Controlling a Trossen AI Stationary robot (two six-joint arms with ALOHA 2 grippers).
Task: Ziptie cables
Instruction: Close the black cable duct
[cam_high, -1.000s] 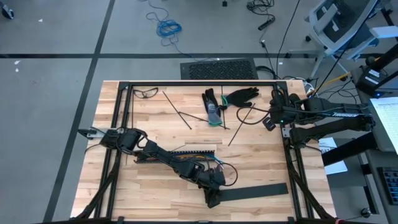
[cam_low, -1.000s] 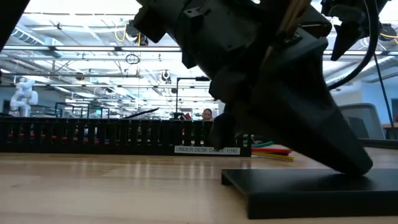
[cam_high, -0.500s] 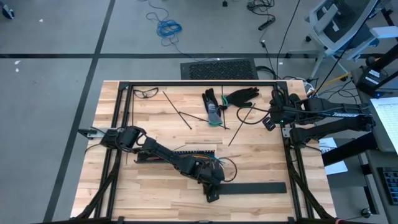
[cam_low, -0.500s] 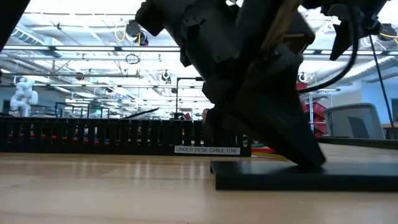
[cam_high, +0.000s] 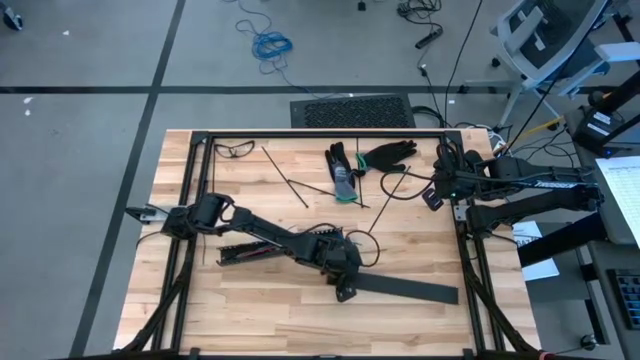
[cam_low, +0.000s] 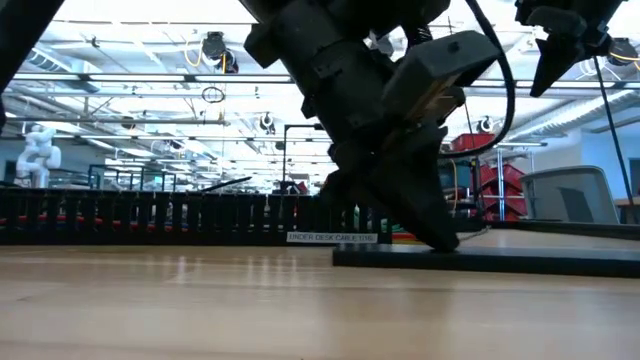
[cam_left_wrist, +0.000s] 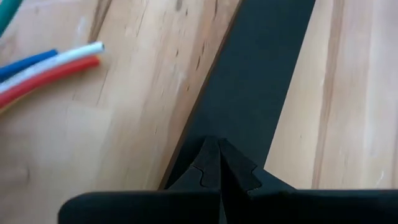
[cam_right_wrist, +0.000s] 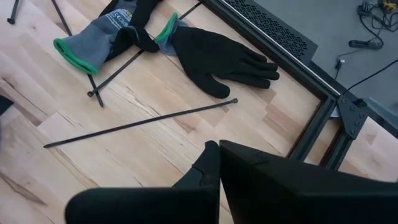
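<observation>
My left gripper (cam_high: 345, 291) is shut, its tips down on the left end of a flat black strip (cam_high: 405, 290) lying on the table near the front. Ends of the cables (cam_left_wrist: 50, 65), white, red and blue, lie on the wood just beside it; in the high view the arm covers most of them. Four zipties lie flat toward the far side: one (cam_high: 285, 177) left, two (cam_high: 338, 189) by the gloves, one (cam_high: 384, 201) right, also seen in the right wrist view (cam_right_wrist: 140, 123). My right gripper (cam_right_wrist: 216, 149) waits shut above the table's right edge. My left gripper presses its shut fingertips (cam_low: 438, 240) down on the flat black strip's left end (cam_left_wrist: 252, 118). The fingers come from above, slanting from the table's left. The strip lies flat on the table.
A long black slotted rail (cam_high: 245, 252) lies under the left arm and stands across the low view (cam_low: 150, 218). A black glove (cam_high: 388, 153) and a grey green-cuffed glove (cam_high: 341, 172) lie at the far middle, clear glasses (cam_high: 232, 148) at the far left.
My left gripper has gone toward the table's far edge, staying shut and tipping steeper. The black strip's left end has slid along the table with it while its right end has stayed nearly in place, so the strip has turned about.
</observation>
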